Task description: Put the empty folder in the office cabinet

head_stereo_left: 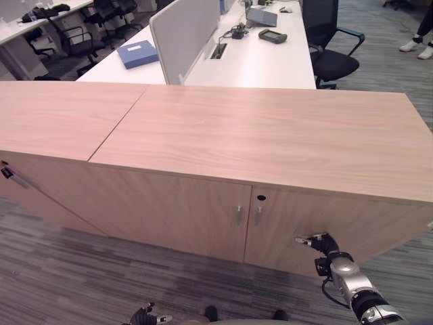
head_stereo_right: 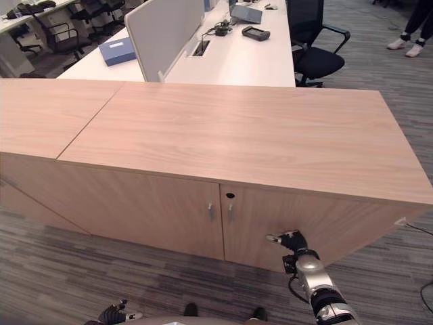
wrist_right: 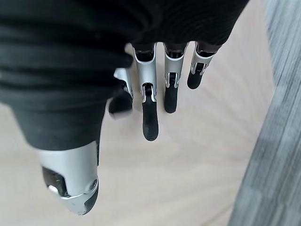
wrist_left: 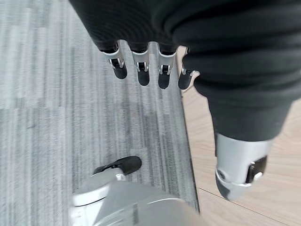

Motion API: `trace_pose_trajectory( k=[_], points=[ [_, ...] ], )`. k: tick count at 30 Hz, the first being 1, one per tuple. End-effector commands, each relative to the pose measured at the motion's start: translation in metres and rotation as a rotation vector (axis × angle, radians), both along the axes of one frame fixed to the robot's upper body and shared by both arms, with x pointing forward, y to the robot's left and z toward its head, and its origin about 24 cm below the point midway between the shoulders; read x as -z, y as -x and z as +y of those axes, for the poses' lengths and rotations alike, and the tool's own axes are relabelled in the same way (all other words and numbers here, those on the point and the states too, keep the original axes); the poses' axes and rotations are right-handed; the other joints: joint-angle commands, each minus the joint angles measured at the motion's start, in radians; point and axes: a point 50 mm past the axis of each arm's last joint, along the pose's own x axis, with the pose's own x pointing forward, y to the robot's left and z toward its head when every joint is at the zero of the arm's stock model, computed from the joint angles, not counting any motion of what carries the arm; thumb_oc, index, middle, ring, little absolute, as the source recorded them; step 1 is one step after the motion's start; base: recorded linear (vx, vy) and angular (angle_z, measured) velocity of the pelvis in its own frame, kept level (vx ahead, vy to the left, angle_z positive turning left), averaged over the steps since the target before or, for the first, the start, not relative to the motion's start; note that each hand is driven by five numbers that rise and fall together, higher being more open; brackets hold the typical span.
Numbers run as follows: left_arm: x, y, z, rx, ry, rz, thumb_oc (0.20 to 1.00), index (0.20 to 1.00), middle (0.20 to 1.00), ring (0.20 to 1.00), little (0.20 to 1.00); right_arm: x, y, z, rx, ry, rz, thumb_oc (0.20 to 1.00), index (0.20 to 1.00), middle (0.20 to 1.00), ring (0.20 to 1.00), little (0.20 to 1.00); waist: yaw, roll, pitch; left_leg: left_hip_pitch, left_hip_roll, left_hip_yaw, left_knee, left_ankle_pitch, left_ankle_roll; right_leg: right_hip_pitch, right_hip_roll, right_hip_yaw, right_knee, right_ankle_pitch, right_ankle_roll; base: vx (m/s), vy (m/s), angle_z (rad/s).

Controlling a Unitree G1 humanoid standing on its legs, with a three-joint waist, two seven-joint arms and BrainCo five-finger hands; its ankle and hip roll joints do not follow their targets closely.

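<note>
Both cabinet doors [head_stereo_left: 230,217] are closed, their two small handles [head_stereo_left: 239,214] side by side at centre frame. The right hand [head_stereo_left: 323,244] hangs low at the lower right, against the right door's face, fingers relaxed and straight, holding nothing. The left hand [wrist_left: 141,66] dangles near the carpet at the bottom edge, fingers loosely extended, also holding nothing. A blue folder [head_stereo_left: 137,53] lies on the white counter [head_stereo_left: 264,64] at upper left, behind the cabinet. If that's the task's folder, it's outside; the closed doors hide whatever sits inside.

White desk [head_stereo_left: 264,61], black office chair [head_stereo_left: 329,47]
</note>
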Motion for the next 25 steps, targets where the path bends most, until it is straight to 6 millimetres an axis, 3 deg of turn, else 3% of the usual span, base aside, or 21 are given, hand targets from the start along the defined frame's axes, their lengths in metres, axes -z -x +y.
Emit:
trace_pose_trajectory(
  k=[1,6,7,8,9,10,11,12,15,16,17,20,25],
  points=[
    [-0.006,-0.017,0.012,0.079,-0.052,-0.02,1.0,1.0,1.0,1.0,1.0,-0.07,-0.073,-0.008,0.045,0.021,-0.31,1.0,1.0,1.0,1.0,1.0,0.036,-0.033,0.0,0.024,0.047,0.0,0.029,-0.077,-0.067,0.07,-0.056,-0.045,0.049,-0.089,0.059,0.0,0.0,0.0],
    [-0.004,-0.013,0.011,0.054,-0.044,-0.011,1.0,1.0,1.0,1.0,1.0,-0.057,-0.064,-0.003,0.028,0.003,-0.265,1.0,1.0,1.0,1.0,1.0,0.023,-0.021,0.003,0.027,0.053,0.008,0.028,-0.074,-0.07,0.07,-0.05,-0.039,0.041,-0.089,0.054,0.0,0.0,0.0],
    [-0.004,-0.012,0.01,0.049,-0.042,-0.01,1.0,1.0,1.0,1.0,1.0,-0.052,-0.06,-0.001,0.023,-0.004,-0.25,1.0,1.0,1.0,1.0,1.0,0.019,-0.02,0.004,0.028,0.053,0.011,0.028,-0.074,-0.071,0.07,-0.048,-0.037,0.037,-0.087,0.054,-0.01,-0.002,-0.04],
    [-0.003,-0.011,0.009,0.034,-0.036,-0.009,1.0,1.0,1.0,1.0,1.0,-0.034,-0.047,0.007,0.01,-0.031,-0.196,1.0,1.0,1.0,1.0,1.0,0.011,-0.017,0.007,0.028,0.054,0.017,0.027,-0.074,-0.071,0.068,-0.046,-0.032,0.029,-0.084,0.054,-0.01,-0.002,-0.04],
    [-0.003,-0.01,0.009,0.034,-0.037,-0.009,1.0,1.0,1.0,1.0,1.0,-0.034,-0.046,0.007,0.01,-0.032,-0.195,1.0,1.0,1.0,1.0,1.0,0.012,-0.018,0.006,0.028,0.054,0.017,0.027,-0.074,-0.071,0.069,-0.045,-0.032,0.029,-0.083,0.054,0.0,0.0,0.0],
    [-0.003,-0.012,0.008,0.011,-0.031,-0.018,1.0,1.0,1.0,1.0,1.0,-0.011,-0.025,0.016,0.008,-0.07,-0.121,1.0,1.0,1.0,1.0,1.0,0.003,-0.015,0.009,0.03,0.055,0.022,0.026,-0.073,-0.071,0.064,-0.044,-0.027,0.027,-0.081,0.054,0.0,0.0,0.0],
    [-0.003,-0.011,0.008,0.011,-0.031,-0.017,1.0,1.0,1.0,1.0,1.0,-0.011,-0.024,0.016,0.008,-0.07,-0.12,1.0,1.0,1.0,1.0,1.0,0.003,-0.015,0.007,0.03,0.055,0.022,0.026,-0.073,-0.071,0.064,-0.044,-0.027,0.027,-0.081,0.054,0.0,0.0,0.0],
    [-0.003,-0.012,0.007,-0.004,-0.024,-0.024,1.0,1.0,1.0,1.0,1.0,0.001,-0.011,0.02,0.007,-0.085,-0.074,1.0,1.0,1.0,1.0,1.0,-0.002,-0.014,0.008,0.029,0.055,0.025,0.025,-0.073,-0.071,0.061,-0.043,-0.026,0.026,-0.079,0.055,-0.01,-0.005,-0.03],
    [-0.003,-0.015,0.004,-0.025,-0.005,-0.042,1.0,1.0,1.0,1.0,1.0,0.038,0.04,0.025,0.01,-0.095,0.121,1.0,1.0,1.0,1.0,1.0,-0.022,-0.014,0.009,0.025,0.056,0.032,0.022,-0.07,-0.071,0.049,-0.042,-0.015,0.022,-0.074,0.057,0.0,0.0,0.0],
    [-0.003,-0.015,0.002,-0.035,0.006,-0.039,1.0,1.0,1.0,1.0,1.0,0.054,0.068,0.027,-0.006,-0.082,0.235,1.0,1.0,1.0,1.0,1.0,-0.033,-0.016,0.011,0.025,0.056,0.035,0.02,-0.069,-0.07,0.045,-0.04,-0.01,0.021,-0.074,0.057,-0.01,-0.008,-0.06],
    [-0.003,-0.015,0.002,-0.035,0.006,-0.039,1.0,1.0,1.0,1.0,1.0,0.054,0.068,0.027,-0.006,-0.082,0.236,1.0,1.0,1.0,1.0,1.0,-0.033,-0.016,0.011,0.025,0.056,0.034,0.02,-0.069,-0.07,0.045,-0.04,-0.01,0.021,-0.074,0.057,-0.01,-0.011,-0.06],
    [-0.003,-0.017,0.003,-0.042,0.015,-0.042,1.0,1.0,1.0,1.0,1.0,0.073,0.112,0.025,-0.027,-0.046,0.416,1.0,1.0,1.0,1.0,1.0,-0.05,-0.019,0.014,0.023,0.057,0.036,0.019,-0.069,-0.07,0.039,-0.038,-0.002,0.021,-0.072,0.057,-0.01,-0.01,-0.13],
    [-0.004,-0.021,0.005,-0.061,0.021,-0.051,1.0,1.0,1.0,1.0,1.0,0.078,0.136,0.015,-0.011,-0.009,0.515,1.0,1.0,1.0,1.0,1.0,-0.066,-0.03,0.021,0.022,0.06,0.05,0.017,-0.069,-0.07,0.026,-0.035,0.016,0.018,-0.066,0.058,-0.03,-0.019,-0.12]
  ],
)
